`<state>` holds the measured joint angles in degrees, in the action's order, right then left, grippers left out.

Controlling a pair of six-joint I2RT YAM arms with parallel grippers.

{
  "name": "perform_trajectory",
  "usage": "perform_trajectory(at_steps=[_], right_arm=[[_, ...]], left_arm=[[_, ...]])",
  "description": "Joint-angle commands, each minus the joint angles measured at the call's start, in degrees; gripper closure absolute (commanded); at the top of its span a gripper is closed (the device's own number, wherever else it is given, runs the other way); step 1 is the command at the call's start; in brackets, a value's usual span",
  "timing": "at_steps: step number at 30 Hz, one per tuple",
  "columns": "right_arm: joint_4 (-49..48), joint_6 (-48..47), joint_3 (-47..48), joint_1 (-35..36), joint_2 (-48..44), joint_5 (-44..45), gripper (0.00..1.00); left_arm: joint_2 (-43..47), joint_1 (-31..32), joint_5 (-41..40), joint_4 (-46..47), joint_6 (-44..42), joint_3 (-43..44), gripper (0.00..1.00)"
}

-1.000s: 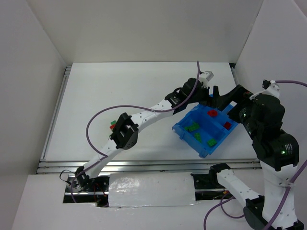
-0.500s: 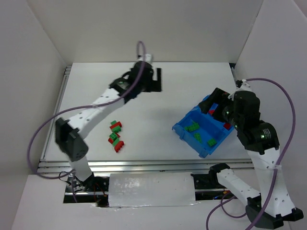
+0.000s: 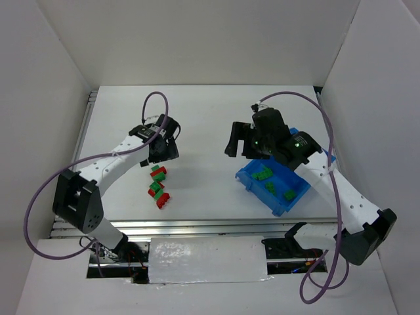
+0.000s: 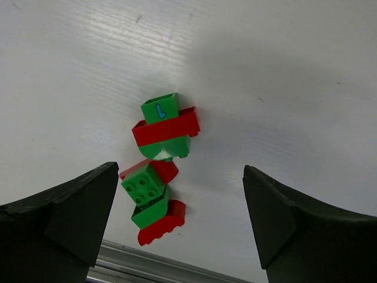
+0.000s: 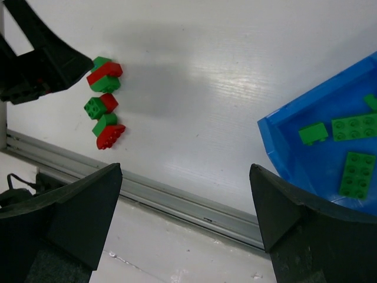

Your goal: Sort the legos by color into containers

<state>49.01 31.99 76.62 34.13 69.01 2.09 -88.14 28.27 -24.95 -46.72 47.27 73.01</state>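
Both of my arms had swung a long way in the half second before this. My left gripper (image 3: 162,149), which had been out at the far side of the table (image 3: 210,118), had come back toward me and hung above the loose legos (image 3: 157,187), a little to their far side. My right gripper (image 3: 237,140), which had been over the right end of the blue bin (image 3: 248,181), had crossed to the bin's left and hung over bare table between bin and pile. Both sets of jaws stood wide apart with nothing in them, as each wrist view showed. The pile itself had not shifted: a small knot of red and green bricks, touching or stacked on one another, near the front left of the table and well apart from the bin. The bin lay askew at the front right, its near compartment holding only green bricks (image 3: 264,174). The far compartment was hidden under my right arm, so I could not tell what lay in it. I judged the sorting only part done and the left arm lined up for another pick. That pick looked awkward, since the reds and greens were clumped and my jaws would have to single one out.
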Motion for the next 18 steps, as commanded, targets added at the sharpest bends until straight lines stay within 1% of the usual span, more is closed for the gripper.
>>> perform_trajectory(at_steps=[1, 4, 8, 10, 18], right_arm=[[-4.45, -0.96, 1.96, 1.37, -0.20, -1.12, 0.04], [-5.42, -0.96, -0.15, 1.91, 0.07, -1.82, 0.04], [-5.95, -0.96, -2.61, 2.26, -0.63, -3.32, 0.04], [-5.77, -1.05, -3.58, 2.34, -1.16, -3.32, 0.04], [-4.81, -1.58, -4.90, 2.43, -2.13, -2.79, 0.04]], left_arm=[[-2.03, -1.02, -4.31, -2.15, 8.10, 0.55, 0.00], [-3.79, -2.34, -5.90, -1.01, 9.42, 0.37, 0.01], [-5.81, -5.94, -4.15, 2.23, 9.69, -1.37, 0.02], [-6.95, -6.82, -2.31, 4.00, 9.43, -2.17, 0.05], [-9.86, -8.23, -0.72, 10.32, 9.08, -4.02, 0.19]])
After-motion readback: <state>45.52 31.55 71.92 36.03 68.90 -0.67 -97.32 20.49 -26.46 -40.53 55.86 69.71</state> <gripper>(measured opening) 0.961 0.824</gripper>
